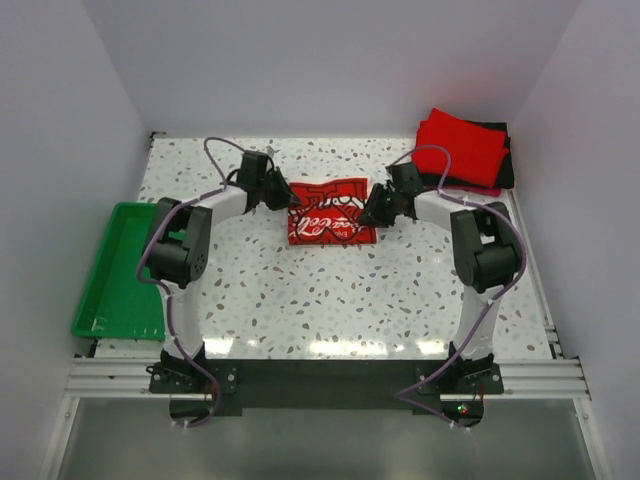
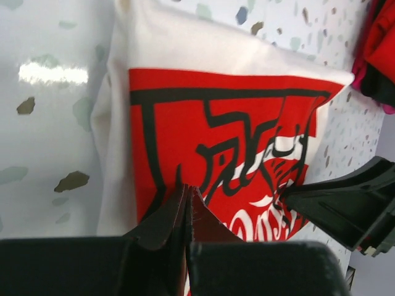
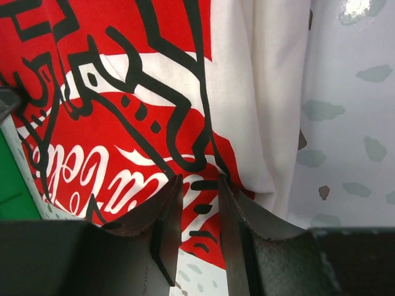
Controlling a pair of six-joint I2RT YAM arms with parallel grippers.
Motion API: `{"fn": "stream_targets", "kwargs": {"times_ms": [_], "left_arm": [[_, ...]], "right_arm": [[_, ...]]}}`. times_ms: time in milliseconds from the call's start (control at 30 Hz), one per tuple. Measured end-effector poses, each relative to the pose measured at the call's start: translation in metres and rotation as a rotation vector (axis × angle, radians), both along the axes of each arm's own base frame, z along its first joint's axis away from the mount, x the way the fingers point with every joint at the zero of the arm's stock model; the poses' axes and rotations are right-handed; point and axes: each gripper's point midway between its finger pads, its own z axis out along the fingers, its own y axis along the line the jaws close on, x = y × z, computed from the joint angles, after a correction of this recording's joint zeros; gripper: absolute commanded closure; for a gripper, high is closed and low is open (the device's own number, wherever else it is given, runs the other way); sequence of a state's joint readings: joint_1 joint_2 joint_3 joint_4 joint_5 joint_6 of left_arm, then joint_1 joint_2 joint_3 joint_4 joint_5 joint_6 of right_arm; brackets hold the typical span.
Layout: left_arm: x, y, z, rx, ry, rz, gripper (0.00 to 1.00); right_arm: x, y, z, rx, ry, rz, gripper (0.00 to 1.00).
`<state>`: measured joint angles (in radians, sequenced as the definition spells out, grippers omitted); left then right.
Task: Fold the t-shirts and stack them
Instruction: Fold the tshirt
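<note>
1. Speckled counter (image 1: 330,300) inside white walls, with a green tray (image 1: 115,265) at its left edge.
2. The white shirt (image 1: 330,212) with the red print lies folded mid-counter, between my grippers.
3. My left gripper (image 2: 187,190) is closed at the shirt's left edge. I cannot tell whether it has pinched any cloth.
4. My right gripper (image 3: 197,185) has a narrow gap and straddles the shirt's right edge.
5. The red shirt (image 1: 460,148) sits folded on the black shirt (image 1: 503,165) in the far right corner.
</note>
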<state>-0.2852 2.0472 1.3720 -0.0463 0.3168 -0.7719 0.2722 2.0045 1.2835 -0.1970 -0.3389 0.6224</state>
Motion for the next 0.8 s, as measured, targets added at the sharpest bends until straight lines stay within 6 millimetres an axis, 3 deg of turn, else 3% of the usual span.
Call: {"fn": "stream_targets", "kwargs": {"times_ms": [267,367,633,800], "left_arm": [[-0.029,0.003,-0.042,0.007,0.091,0.017,0.94],[-0.041,0.001,-0.041,-0.006,0.085,0.031,0.94],[-0.106,0.001,-0.035,0.013,0.113,0.040,0.92],[-0.114,0.007,-0.009,0.030,0.067,0.041,0.90]], "right_arm": [[-0.011,-0.005,0.000,0.014,-0.031,-0.009,0.66],[-0.022,-0.007,0.000,0.014,-0.027,-0.007,0.66],[-0.074,-0.002,-0.002,0.006,-0.014,0.049,0.66],[-0.120,0.009,0.000,0.000,0.007,0.117,0.65]]}}
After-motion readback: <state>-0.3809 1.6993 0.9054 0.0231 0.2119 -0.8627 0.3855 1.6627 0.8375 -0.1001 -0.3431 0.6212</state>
